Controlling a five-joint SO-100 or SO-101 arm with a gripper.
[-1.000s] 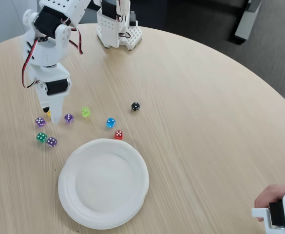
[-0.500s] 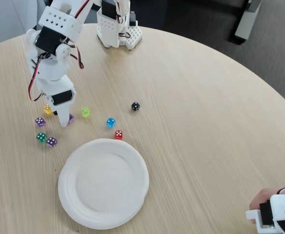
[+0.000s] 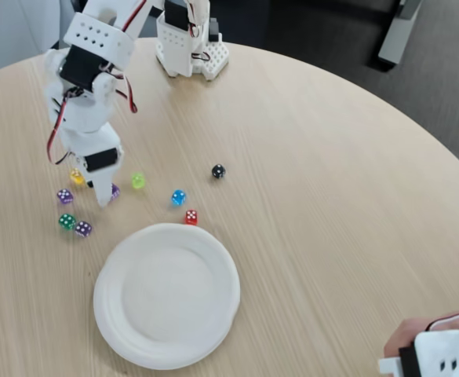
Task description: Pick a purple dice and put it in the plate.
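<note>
The purple dice (image 3: 114, 191) sits on the round wooden table (image 3: 331, 196), partly hidden behind the white finger of the gripper (image 3: 103, 192), which points straight down and stands over it; only the cube's right edge shows in the fixed view. Whether the jaws are spread around the cube or already pinching it cannot be told from this angle. The steep approach probably keeps the fingers clear of the neighbours: a yellow die (image 3: 76, 177) just behind and left of the gripper, a lilac die (image 3: 64, 195) to its left, a green die (image 3: 67, 221) and another lilac die (image 3: 82, 228) nearer the camera, and a lime die (image 3: 138, 181) to its right. The white plate (image 3: 166, 294) lies below the gripper in the picture, near enough for a short carry.
</note>
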